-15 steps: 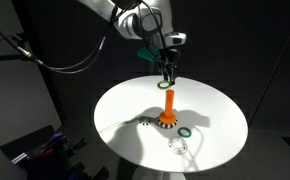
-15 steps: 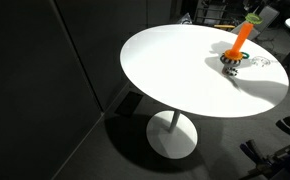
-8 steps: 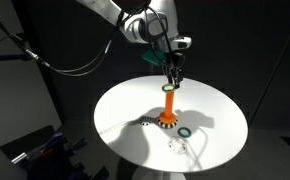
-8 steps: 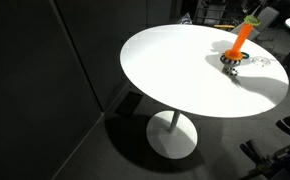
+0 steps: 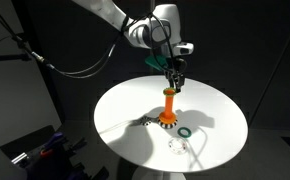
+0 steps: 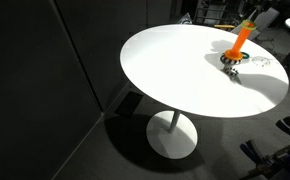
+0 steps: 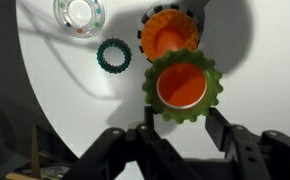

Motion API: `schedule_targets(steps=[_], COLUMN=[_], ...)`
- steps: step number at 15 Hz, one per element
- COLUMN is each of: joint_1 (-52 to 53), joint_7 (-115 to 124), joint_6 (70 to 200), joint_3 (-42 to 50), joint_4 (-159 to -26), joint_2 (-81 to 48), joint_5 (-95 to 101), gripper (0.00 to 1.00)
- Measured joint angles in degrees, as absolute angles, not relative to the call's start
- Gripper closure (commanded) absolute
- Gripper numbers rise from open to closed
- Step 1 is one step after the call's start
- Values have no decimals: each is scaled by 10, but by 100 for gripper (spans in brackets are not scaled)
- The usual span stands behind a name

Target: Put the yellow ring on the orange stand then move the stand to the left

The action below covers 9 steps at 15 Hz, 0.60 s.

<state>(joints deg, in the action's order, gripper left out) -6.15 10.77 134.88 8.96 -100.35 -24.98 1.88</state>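
Note:
The orange stand (image 5: pixel 168 108) stands upright near the middle of the white round table (image 5: pixel 125 110); it also shows in an exterior view (image 6: pixel 240 40). In the wrist view my gripper (image 7: pixel 178 122) is shut on the yellow ring (image 7: pixel 207 95), a pale yellow-green toothed ring. The ring is centred around the stand's orange peg top (image 7: pixel 180 85). The stand's base (image 7: pixel 170 35) with its checkered rim shows beyond it. In an exterior view my gripper (image 5: pixel 174 85) is right at the top of the peg.
A dark green ring (image 5: pixel 186 133) lies on the table beside the stand's base, also in the wrist view (image 7: pixel 113 55). A clear ring (image 5: pixel 178 148) with coloured beads lies nearer the table's edge (image 7: pixel 78 13). The surroundings are dark.
My gripper with the yellow ring has moved slightly right and down, onto the top of the orange peg. The stand and the other rings have not moved.

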Motion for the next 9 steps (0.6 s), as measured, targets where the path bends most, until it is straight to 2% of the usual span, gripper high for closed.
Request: schedule_targets(steps=[2, 3, 4, 5, 8, 9], joint_1=[-62, -62, -62, -62, -62, -62], joint_7=[108, 108, 108, 108, 108, 108], joint_6=[1345, 1342, 1340, 1335, 1326, 1324], joint_3=[90, 90, 90, 90, 90, 90], joint_4=[-1002, -1002, -1001, -1000, -998, -998], joint_2=[-256, -258, -260, -261, -265, -266], joint_5=[9, 4, 0, -3, -5, -5], gripper=[70, 66, 20, 18, 0, 0])
